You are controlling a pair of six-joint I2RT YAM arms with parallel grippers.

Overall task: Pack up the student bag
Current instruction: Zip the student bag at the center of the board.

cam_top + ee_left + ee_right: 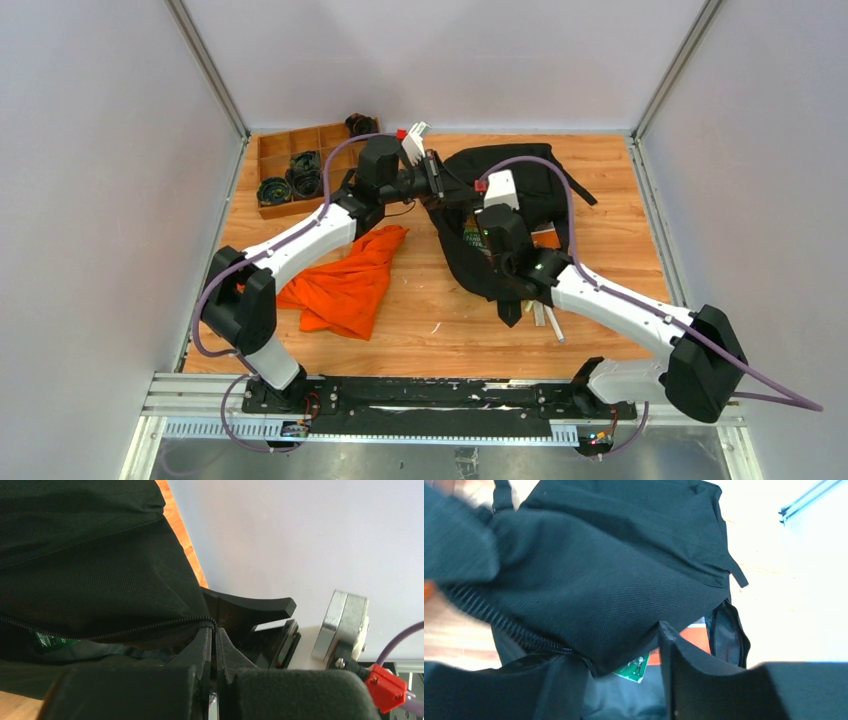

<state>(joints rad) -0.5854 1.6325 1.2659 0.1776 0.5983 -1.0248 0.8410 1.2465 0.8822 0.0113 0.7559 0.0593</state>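
Student bag (540, 190): 1; orange cloth (350, 285): 1

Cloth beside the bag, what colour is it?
The cloth is orange, clearest in the top external view.

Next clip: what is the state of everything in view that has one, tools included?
student bag: lying on the table, main zip open, printed items showing inside.
left tool: shut on the student bag's zip edge.
right tool: open, fingers either side of the opening's flap.
orange cloth: crumpled on the table, outside the bag.
wooden tray: some compartments hold dark round parts.
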